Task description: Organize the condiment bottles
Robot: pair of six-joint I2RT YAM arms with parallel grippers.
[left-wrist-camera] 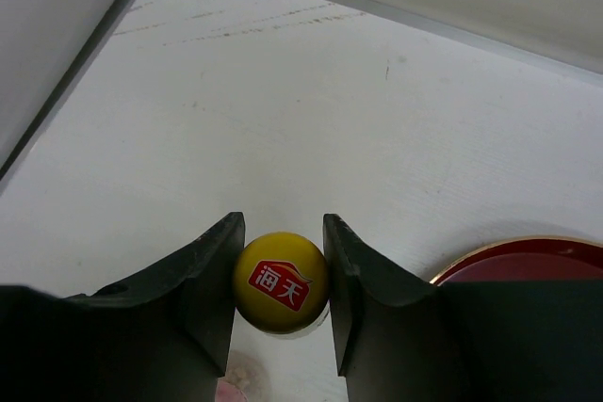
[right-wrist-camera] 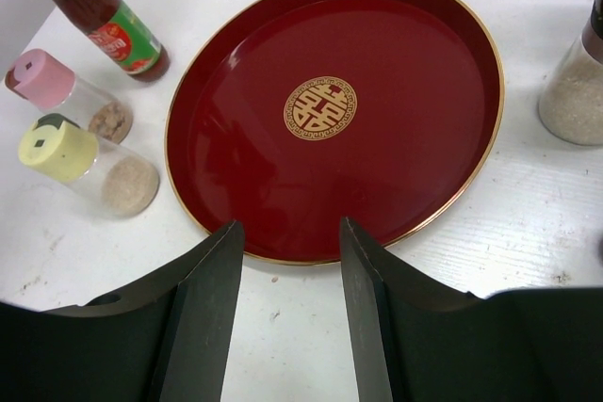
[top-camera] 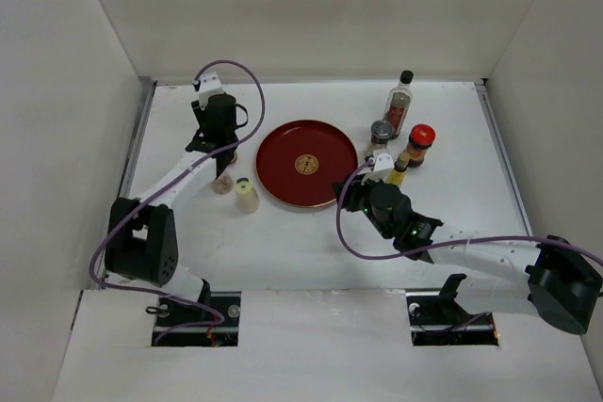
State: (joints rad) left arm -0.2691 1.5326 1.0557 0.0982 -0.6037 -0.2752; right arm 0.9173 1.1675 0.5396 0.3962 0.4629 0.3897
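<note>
My left gripper (top-camera: 223, 155) is shut on the yellow cap (left-wrist-camera: 281, 282) of a dark sauce bottle (right-wrist-camera: 104, 25) standing left of the round red tray (top-camera: 306, 164). A pink-topped shaker (top-camera: 222, 183) and a cream-topped shaker (top-camera: 246, 195) stand just near of it. My right gripper (top-camera: 347, 197) is open and empty, well above the table at the tray's near-right rim (right-wrist-camera: 283, 256). Right of the tray stand a tall clear black-capped bottle (top-camera: 400, 101), a grey-lidded jar (top-camera: 381, 134), a red-capped jar (top-camera: 420, 145) and a second yellow-capped bottle (top-camera: 400, 165).
White walls enclose the table on the left, back and right. The right arm's cable loops over the table near the tray. The left gripper sits close to the left wall and its metal edge strip (left-wrist-camera: 85, 72).
</note>
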